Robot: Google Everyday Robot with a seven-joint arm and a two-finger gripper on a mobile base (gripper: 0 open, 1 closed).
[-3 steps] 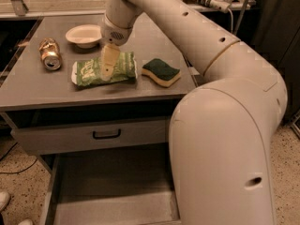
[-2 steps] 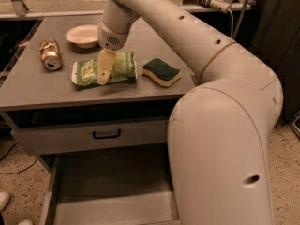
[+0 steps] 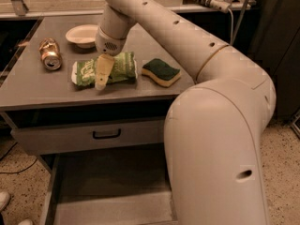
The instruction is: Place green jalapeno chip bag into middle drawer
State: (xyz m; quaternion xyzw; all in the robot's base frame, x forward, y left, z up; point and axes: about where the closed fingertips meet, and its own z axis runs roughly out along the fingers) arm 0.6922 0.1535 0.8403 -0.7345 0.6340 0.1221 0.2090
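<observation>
**Counter and drawers: items on hand**

Item 1. Chip bag (image 3: 123, 65): green, crinkly, with pale lettering and a whitish end toward 9 o'clock. It lies flat on the counter (image 3: 37, 90), near the middle and close to the front edge. It is outside the drawer.

Item 2. Claw (image 3: 101, 80): cream-coloured, pointing down toward 6 o'clock from the end of the arm (image 3: 187, 39). It sits over the left half of the chip bag, its tip at the bag's front edge. Whether it is open or closed cannot be told, but it does not yet have hold of the bag.

Item 3. Sponge (image 3: 161, 71): dark green top, yellow underside. It lies on the counter at 3 o'clock from the chip bag, just beside it and not touching.

Item 4. Can (image 3: 49, 54): copper-coloured metal, lying on its side at 9 to 10 o'clock from the chip bag, apart from it.

Item 5. Bowl (image 3: 84, 34): pale and shallow, standing upright at 11 o'clock from the chip bag, toward the back of the counter.

Item 6. Drawer front (image 3: 51, 138): grey, shut, with a black handle (image 3: 107, 134), directly under the counter edge.

Item 7. Middle drawer (image 3: 108, 182): grey tray with low side walls, pulled out at 6 o'clock below the drawer front. Its right side is hidden behind the arm.

Item 8. Floor (image 3: 21, 165): speckled, seen at 8 o'clock.
</observation>
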